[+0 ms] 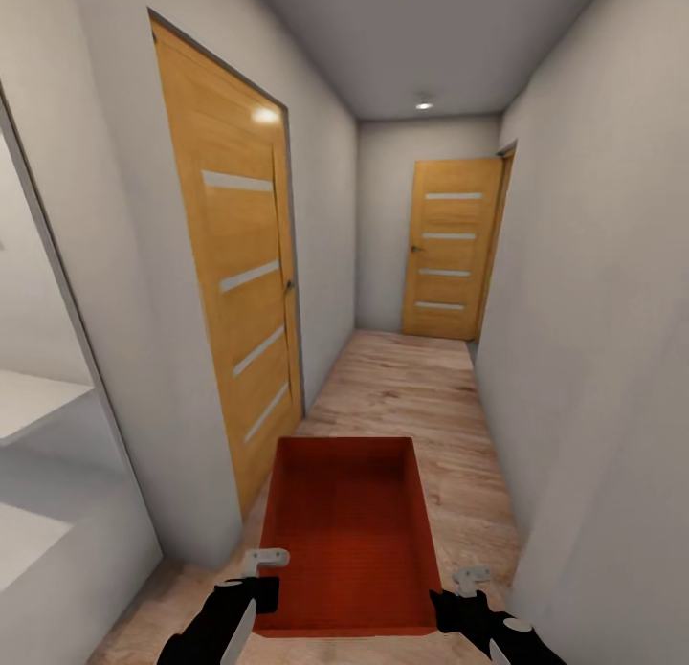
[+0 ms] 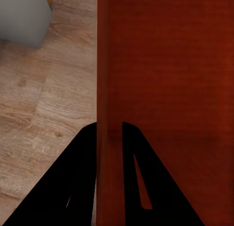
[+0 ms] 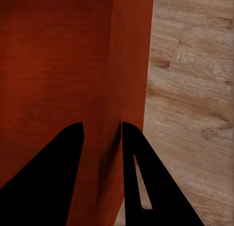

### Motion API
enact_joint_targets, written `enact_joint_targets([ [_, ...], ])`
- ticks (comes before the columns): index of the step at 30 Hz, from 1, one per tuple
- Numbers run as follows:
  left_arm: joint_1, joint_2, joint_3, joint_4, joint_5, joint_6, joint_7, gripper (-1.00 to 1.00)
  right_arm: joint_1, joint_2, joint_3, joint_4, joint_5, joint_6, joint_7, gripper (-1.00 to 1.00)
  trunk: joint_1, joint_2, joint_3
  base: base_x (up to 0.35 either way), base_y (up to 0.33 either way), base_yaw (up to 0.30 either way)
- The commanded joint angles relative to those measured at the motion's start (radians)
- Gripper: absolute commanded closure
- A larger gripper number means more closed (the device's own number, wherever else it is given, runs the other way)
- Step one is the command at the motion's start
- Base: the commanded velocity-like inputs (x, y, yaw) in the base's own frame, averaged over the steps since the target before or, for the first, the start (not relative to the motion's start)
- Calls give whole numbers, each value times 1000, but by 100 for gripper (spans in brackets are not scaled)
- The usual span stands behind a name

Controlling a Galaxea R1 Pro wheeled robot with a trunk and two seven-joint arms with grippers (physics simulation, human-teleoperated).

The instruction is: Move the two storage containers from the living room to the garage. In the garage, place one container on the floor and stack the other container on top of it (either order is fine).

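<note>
One orange-red storage container rides low in the centre of the head view, carried down a narrow hallway with a light wood plank floor. The left gripper pinches the container's left wall near the lower left of the frame, and the right gripper pinches the right wall at lower right. In the left wrist view, the two black fingers sit close together with the thin wall between them; the right wrist view shows the same pinch, fingers straddling the opposite wall. Both grips look narrow, only as wide as the wall itself.

The risk, as judged from here, lies in the tight passage: a grey wall corner stands just beside the container at lower left, and a wooden door lines the left side. A slight swerve could knock the container against either and twist it out of the thin-edge grips. The far door at the corridor's end appears open.
</note>
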Motion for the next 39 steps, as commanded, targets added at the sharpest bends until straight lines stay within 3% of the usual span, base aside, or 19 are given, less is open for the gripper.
enact_joint_targets([
  [1, -1, -1, 66, -5, -35, 7, 3, 100, 0, -1, 7, 0, -13, -1, 2, 100, 1, -2, -2, 327, 2, 0],
  [28, -1, -1, 66, -5, -36, 7, 3, 100, 0, -1, 7, -1, -13, 0, 2, 100, 1, -2, -2, 327, 69, -56],
  [39, -1, -1, 66, -5, -37, 7, 3, 100, 0, -1, 7, 0, -13, 0, 2, 100, 1, -2, -2, 327, 101, -240],
])
